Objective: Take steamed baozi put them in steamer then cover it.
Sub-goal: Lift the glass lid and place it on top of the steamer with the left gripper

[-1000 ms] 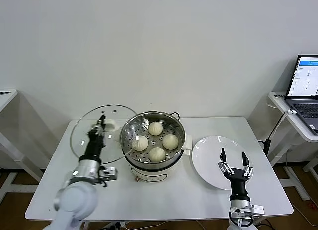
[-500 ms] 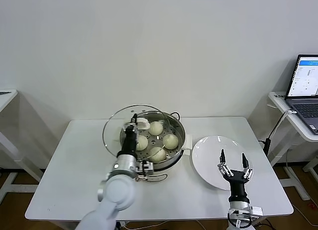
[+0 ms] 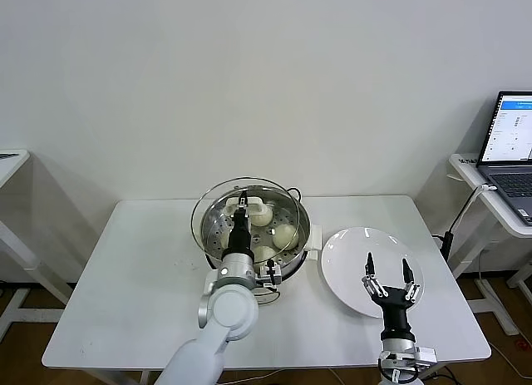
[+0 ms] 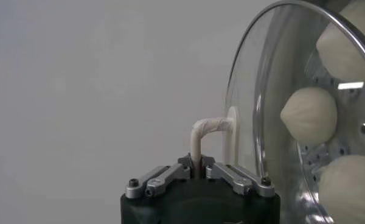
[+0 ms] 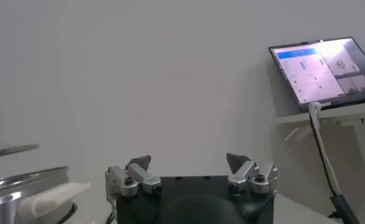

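Nearest the camera, at the front right of the white rectangular table [image 3: 125, 293], the right gripper [image 3: 387, 273] points upward with its two dark jaws spread wide and nothing between them — it waits over the near edge of the flat round white plate [image 3: 353, 260], which carries no buns. The left gripper [image 3: 241, 212] reaches in from the front centre; its jaws are closed on the white arched handle [image 4: 208, 135] of the round clear glass cover with a metal rim [image 3: 241, 214]. The cover hangs over the round shiny stainless-steel steamer with a white base [image 3: 295, 239], tipped slightly and sitting a little toward the robot's left of the pot, so its rim does not yet appear to be seated all around. Through the glass the small round off-white steamed baozi [image 3: 285, 235] can be seen resting on the perforated tray inside; the arm hides part of them, so not all can be counted here. Farther right, on a separate side table, stands an open laptop [image 3: 509, 144]. Judging by this, the loading is done and the covering is nearly done — what remains is to centre the cover, lower it onto the pot and let go.
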Motion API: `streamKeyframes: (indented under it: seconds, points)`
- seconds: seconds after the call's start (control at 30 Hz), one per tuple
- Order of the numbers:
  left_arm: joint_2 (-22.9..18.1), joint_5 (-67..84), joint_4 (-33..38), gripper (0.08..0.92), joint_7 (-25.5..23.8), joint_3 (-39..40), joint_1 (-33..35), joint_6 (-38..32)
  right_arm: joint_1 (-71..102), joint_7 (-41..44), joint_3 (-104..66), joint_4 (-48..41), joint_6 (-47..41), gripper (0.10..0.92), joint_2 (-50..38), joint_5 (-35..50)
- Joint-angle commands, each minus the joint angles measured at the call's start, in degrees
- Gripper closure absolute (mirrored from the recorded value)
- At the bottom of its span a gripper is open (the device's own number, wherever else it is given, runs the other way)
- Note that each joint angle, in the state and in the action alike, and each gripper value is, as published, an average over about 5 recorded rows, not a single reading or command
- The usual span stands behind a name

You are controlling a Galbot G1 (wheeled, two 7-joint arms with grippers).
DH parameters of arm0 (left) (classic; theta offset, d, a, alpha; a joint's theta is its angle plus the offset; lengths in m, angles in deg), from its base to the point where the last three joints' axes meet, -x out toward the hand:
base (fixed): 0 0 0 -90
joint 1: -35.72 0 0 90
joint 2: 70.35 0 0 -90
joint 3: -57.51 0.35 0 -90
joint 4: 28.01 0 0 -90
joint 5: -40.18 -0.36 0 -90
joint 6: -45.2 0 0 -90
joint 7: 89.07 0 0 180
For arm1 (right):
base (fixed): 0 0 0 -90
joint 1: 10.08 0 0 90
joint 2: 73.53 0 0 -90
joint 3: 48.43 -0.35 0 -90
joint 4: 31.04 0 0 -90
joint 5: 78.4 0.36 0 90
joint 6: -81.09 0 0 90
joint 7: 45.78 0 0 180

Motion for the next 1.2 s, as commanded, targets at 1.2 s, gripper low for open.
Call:
streamKeyframes:
  seconds: [1.2]
  points:
    - [-4.76, -2.42, -4.86, 0.811, 1.54, 1.02, 0.92, 0.38, -0.69, 0.04, 1.17, -1.37, 0.23, 0.203, -0.13, -1.05]
